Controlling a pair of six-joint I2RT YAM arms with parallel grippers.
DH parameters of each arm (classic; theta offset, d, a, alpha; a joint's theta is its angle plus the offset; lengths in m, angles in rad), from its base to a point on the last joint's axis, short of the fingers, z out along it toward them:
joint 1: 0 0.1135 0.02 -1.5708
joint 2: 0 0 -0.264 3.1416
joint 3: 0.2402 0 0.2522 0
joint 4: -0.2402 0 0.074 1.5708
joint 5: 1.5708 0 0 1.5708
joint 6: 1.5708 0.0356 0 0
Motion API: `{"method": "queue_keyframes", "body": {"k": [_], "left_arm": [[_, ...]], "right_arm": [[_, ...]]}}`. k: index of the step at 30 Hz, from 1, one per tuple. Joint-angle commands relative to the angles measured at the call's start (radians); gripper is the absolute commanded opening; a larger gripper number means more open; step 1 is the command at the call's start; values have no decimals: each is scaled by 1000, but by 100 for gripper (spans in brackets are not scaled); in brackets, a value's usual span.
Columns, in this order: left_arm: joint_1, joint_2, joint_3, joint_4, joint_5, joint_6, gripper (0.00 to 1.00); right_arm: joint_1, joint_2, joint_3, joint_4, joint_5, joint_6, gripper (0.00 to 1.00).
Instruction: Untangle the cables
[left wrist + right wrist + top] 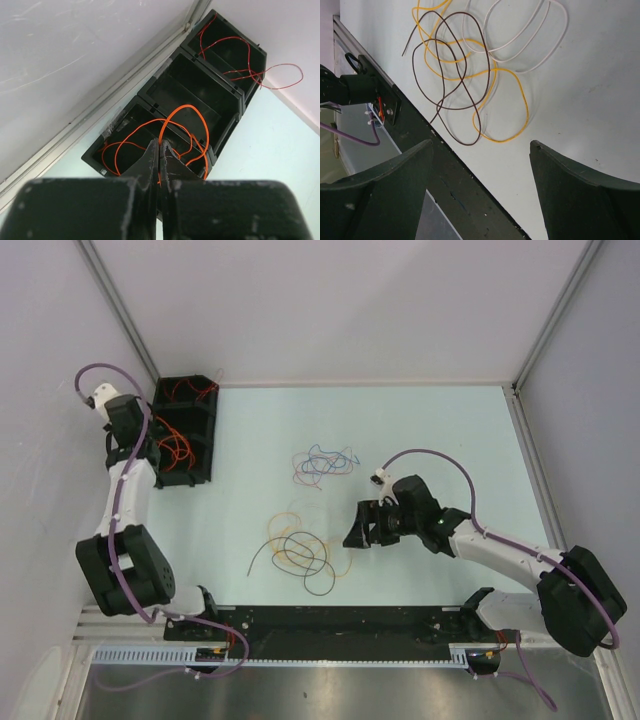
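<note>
My left gripper (160,143) is shut on a thin orange cable (192,107), whose loops lie over the near compartment of a black three-part bin (227,127). The far compartment holds a red cable (235,42); the middle one looks empty. In the top view the left gripper (162,458) is at the bin (188,390) at the table's far left. My right gripper (481,145) is open and empty, just right of a loose tangle of brown (470,144), yellow (526,100) and white (565,25) cables, which also shows in the top view (305,552). A second tangle of blue, purple and red cables (322,462) lies mid-table.
A black rail (330,620) runs along the table's near edge, close under the right gripper (365,525). White walls enclose the table at the back and on both sides. One red cable loop (285,75) sticks out of the bin in front of the back wall.
</note>
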Motion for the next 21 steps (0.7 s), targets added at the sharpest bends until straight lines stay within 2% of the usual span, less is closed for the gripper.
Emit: {"method": "queue_keyframes", "body": {"k": [1,10,21], "left_arm": [[2,44,69,31,43,49,0],[20,199,127,68,62,114,0],[59,279,29,255,125,172,0]], "right_arm": [[-10,-7,-7,52,-24,-15,83],[-33,-4,-8,43,-38,-30,83],[-39,9,-10,53,-55,-30,82]]}}
